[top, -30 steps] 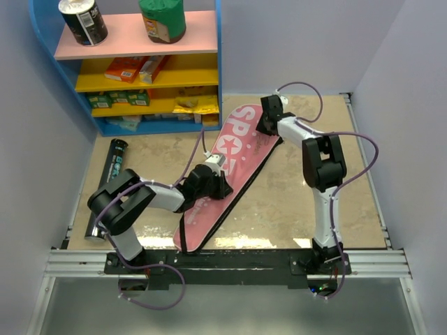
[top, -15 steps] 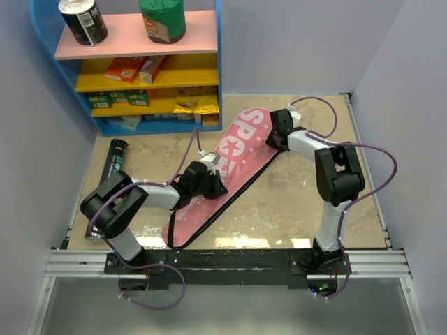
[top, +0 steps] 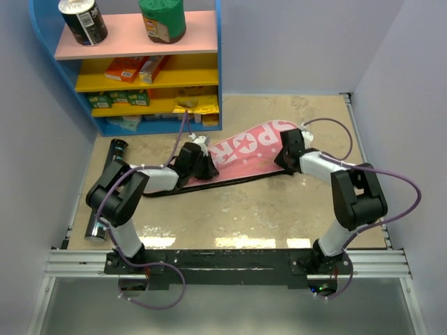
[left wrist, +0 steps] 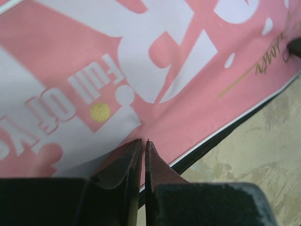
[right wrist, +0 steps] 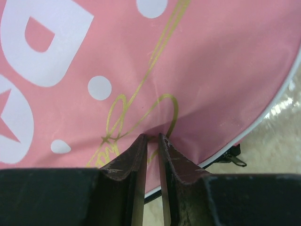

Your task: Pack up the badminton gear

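Pink fabric is puckering in the grip of both hands. The left hand [left wrist: 143,141] is pinching a fold of the racket cover [top: 251,146] near its narrow handle end. The right hand [right wrist: 151,137] is clamping a fold on the broad head end. Taking it at both ends, I judge, is letting the two arms shift the limp cover flat, without it sagging or doubling over.

One cover is lying slantwise toward the far edge of the bench [top: 279,209], its narrow end reaching toward the left edge. One long black tube [top: 115,159] is lying along the left edge, untouched by either hand. Two cans [top: 82,19] are standing on the top shelf. No racket or shuttlecock is showing; whether any is sitting inside the cover I cannot tell.
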Robot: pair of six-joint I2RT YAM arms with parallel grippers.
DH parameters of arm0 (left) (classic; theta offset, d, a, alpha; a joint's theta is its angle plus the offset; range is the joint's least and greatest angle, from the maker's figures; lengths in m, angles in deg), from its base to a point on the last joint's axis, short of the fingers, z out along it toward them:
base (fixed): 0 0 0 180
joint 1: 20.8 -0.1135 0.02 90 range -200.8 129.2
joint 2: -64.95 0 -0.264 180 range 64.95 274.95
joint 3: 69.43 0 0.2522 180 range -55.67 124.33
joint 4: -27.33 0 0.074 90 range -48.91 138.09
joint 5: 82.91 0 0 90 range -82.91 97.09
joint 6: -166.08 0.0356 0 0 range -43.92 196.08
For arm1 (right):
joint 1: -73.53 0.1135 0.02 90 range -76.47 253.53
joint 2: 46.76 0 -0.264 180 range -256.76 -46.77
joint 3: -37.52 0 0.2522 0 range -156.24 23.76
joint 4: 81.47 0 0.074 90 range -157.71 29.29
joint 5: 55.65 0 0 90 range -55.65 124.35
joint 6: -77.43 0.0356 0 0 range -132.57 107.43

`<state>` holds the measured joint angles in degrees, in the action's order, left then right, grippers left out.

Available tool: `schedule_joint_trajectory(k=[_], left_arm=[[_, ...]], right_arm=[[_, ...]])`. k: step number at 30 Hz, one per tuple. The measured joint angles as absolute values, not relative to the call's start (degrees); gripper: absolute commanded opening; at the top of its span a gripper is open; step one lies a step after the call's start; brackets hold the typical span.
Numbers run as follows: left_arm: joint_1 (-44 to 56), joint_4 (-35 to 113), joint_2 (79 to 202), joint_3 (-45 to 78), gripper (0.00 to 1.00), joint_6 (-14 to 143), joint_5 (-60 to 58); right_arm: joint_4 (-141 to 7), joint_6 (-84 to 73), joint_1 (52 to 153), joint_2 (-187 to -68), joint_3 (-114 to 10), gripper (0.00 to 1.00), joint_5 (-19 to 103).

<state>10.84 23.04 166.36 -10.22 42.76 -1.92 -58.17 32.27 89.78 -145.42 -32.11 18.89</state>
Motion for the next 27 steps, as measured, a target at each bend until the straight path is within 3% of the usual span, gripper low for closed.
schedule_joint_trajectory(k=[7, 12, 15, 16, 22, 27], left_arm=[[7.54, 24.73, 167.01, -8.51, 0.11, 42.7, -1.95], [7.56, 24.09, 167.12, -8.86, 0.12, 42.67, -3.45], [8.68, 24.68, 165.55, -10.11, 0.23, 42.78, -3.54], [9.44, 25.56, 164.61, -10.43, 0.34, 42.87, -3.37], [14.3, 34.59, 154.77, -9.98, 0.57, 45.1, -0.96], [9.86, 43.85, 147.84, -3.29, 0.7, 48.23, 3.52]], right_arm=[[-57.87, 35.0, 90.13, -134.25, -20.57, 0.24, 20.42], [-52.42, 34.7, 90.13, -129.88, -19.13, 0.27, 19.52], [-46.61, 33.62, 90.06, -125.64, -19.13, 0.32, 18.34], [-44.88, 33.21, 90.04, -123.89, -19.13, 0.34, 18.3], [-36.47, 31.79, 90.02, -111.8, -19.02, 0.39, 19.0], [-33.52, 31.99, 90.02, -108.76, -17.19, 0.4, 20.42]])
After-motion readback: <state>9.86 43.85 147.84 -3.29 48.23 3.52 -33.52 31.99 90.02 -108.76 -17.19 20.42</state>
